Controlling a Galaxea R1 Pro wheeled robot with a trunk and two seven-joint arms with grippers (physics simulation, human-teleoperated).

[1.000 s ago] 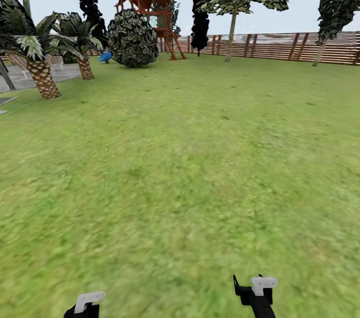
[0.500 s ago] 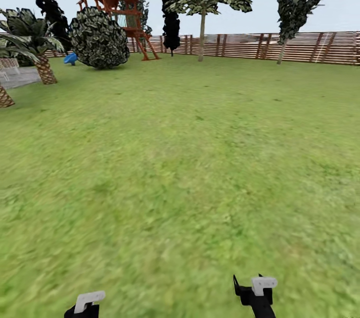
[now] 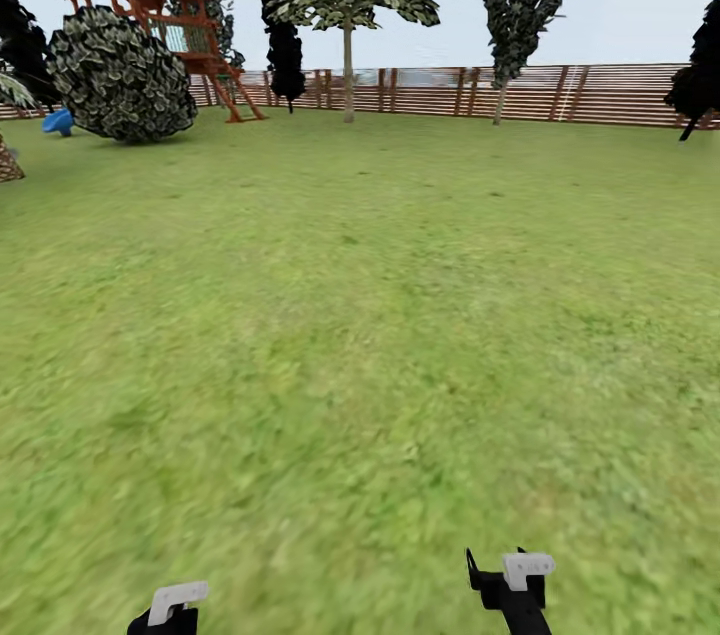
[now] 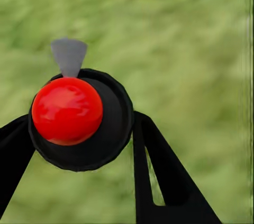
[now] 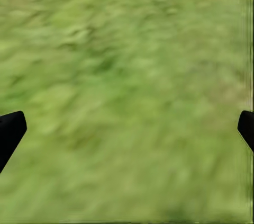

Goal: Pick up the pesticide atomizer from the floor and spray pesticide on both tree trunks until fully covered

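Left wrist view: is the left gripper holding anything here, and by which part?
Yes. The left gripper has a dark round object with a red ball-like top and a grey nozzle, likely the atomizer; the black jaws clasp its round body from both sides. The right gripper is open over grass.

The lawn (image 3: pixel 360 315) runs back to a fence (image 3: pixel 600 95) across the far side. 3 trees (image 3: pixel 348 65) (image 3: pixel 500 85) stand just before the fence, near the middle. At far left a bush (image 3: pixel 120 75) sits in front of a playhouse (image 3: pixel 160 5), with a slide (image 3: pixel 58 122) to its left.
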